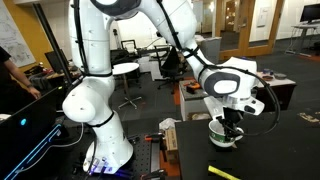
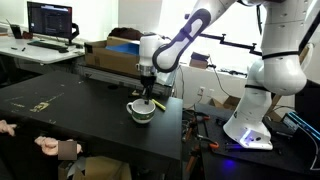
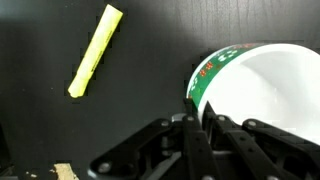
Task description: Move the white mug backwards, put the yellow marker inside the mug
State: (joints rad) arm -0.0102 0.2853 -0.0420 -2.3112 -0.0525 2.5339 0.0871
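Right up close in the wrist view, the tool (image 3: pixel 203 122) is pressed together on the white mug (image 3: pixel 262 90). Its dark fingers (image 3: pixel 190 135) straddle the rim beside the green-patterned wall and pinch it. The mug stands upright at the right, its white inside facing the camera. Farther out, up and to the left, the yellow marker (image 3: pixel 95 52) lies flat on the black surface (image 3: pixel 40 110), set on a diagonal, well apart from the mug and touching nothing.

In an exterior view, the marker (image 1: pixel 222 172) lies near the front edge. The mug (image 1: pixel 225 138) sits behind it, and the tool (image 1: pixel 229 126) drops straight down onto its rim.

From the opposite side, the mug (image 2: pixel 141 112) is out in the middle of the surface (image 2: pixel 80 120), with the tool (image 2: pixel 146 100) on top of it. The white arm (image 2: pixel 185 40) arches up and away behind it. Beyond that stands a cardboard box (image 2: pixel 110 50), and farthest back a lit monitor (image 2: pixel 50 18).
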